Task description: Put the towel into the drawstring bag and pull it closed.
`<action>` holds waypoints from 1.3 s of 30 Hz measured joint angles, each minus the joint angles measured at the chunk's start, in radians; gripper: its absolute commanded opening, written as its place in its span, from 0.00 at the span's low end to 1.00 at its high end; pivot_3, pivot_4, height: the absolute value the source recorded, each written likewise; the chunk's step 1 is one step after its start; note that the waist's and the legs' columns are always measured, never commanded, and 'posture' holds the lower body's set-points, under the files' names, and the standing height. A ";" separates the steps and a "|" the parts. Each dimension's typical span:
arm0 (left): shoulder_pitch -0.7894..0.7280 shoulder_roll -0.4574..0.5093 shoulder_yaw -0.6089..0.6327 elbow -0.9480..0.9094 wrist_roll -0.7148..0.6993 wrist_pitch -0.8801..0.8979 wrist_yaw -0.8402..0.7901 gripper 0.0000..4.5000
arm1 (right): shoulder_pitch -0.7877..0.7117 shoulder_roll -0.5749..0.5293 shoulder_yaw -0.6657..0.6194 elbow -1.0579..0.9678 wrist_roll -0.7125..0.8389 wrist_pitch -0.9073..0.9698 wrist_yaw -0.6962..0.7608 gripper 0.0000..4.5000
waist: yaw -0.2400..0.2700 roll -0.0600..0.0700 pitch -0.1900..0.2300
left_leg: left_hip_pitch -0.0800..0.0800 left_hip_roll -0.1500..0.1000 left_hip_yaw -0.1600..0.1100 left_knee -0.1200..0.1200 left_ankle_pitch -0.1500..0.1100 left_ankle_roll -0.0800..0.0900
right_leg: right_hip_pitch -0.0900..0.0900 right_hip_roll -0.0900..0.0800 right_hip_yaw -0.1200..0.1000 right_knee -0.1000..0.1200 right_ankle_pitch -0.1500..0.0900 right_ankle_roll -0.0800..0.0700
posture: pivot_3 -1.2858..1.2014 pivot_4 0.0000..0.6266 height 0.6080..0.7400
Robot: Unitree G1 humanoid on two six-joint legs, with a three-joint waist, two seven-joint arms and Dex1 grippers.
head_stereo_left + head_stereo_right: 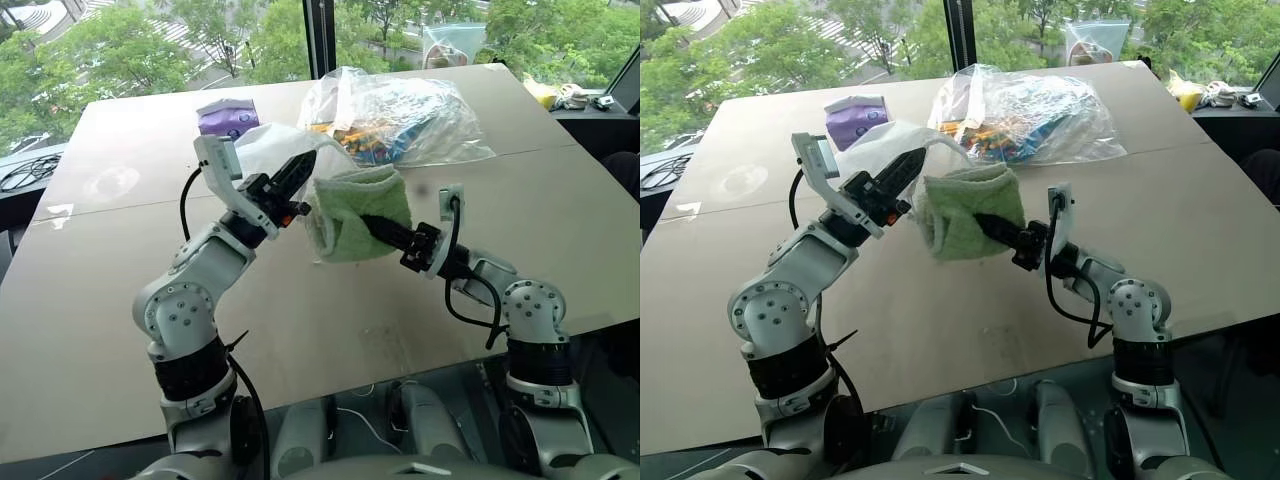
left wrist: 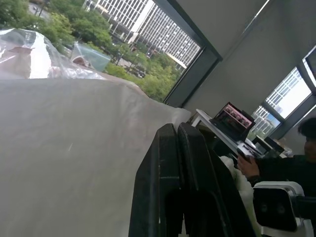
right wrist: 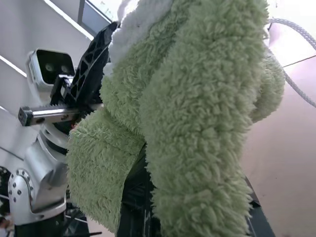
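Both arms raised above the desk (image 1: 560,250). The right end effector (image 1: 985,222) is clenched on the towel (image 1: 965,215), which hangs folded over its black fingers and clear of the desk. The left end effector (image 1: 297,171), fingers pressed together, pinches the thin white fabric of the drawstring bag (image 1: 262,148); the bag rises just behind that end effector and just beside the towel. A white cord (image 3: 296,84) trails past the towel in the right wrist view.

Handling, judged from appearance: the towel is thick, fluffy and light; it drapes and compresses, so a pinch through a doubled fold, as held here, should hold better than a grip on one loose edge. The bag is limp, translucent and probably slippery; it offers no stiff mouth, so it is best taken at the hem by the cord channel. The state of its opening cannot be told. A clear plastic bag (image 1: 400,115) of coloured sticks lies beyond both end effectors.
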 measured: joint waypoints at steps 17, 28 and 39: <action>0.099 0.120 -0.148 -0.052 -0.103 0.022 -0.043 0.00 | -0.099 -0.109 0.239 -0.029 -0.245 -0.103 0.097 0.00 | 0.001 -0.002 0.003 | 0.000 0.000 0.000 0.000 0.000 0.000 | 0.000 0.000 0.000 -0.001 0.000 0.000 | 0.52 0.24 1.00; 0.133 0.149 -0.179 -0.102 -0.151 -0.003 -0.052 0.00 | -0.167 0.118 0.059 0.085 -0.122 -0.100 -0.046 0.00 | 0.002 -0.002 0.003 | -0.001 0.000 0.000 0.000 0.000 0.000 | 0.000 -0.001 0.000 -0.001 0.000 0.000 | 0.52 0.24 1.00; 0.076 0.166 -0.188 -0.056 -0.177 -0.029 -0.050 0.00 | -0.218 0.258 -0.211 0.195 0.332 -0.174 -0.401 0.00 | -0.005 -0.001 0.004 | -0.005 0.000 0.000 -0.002 0.000 0.000 | -0.001 0.000 0.001 -0.008 0.002 0.003 | 0.52 0.24 1.00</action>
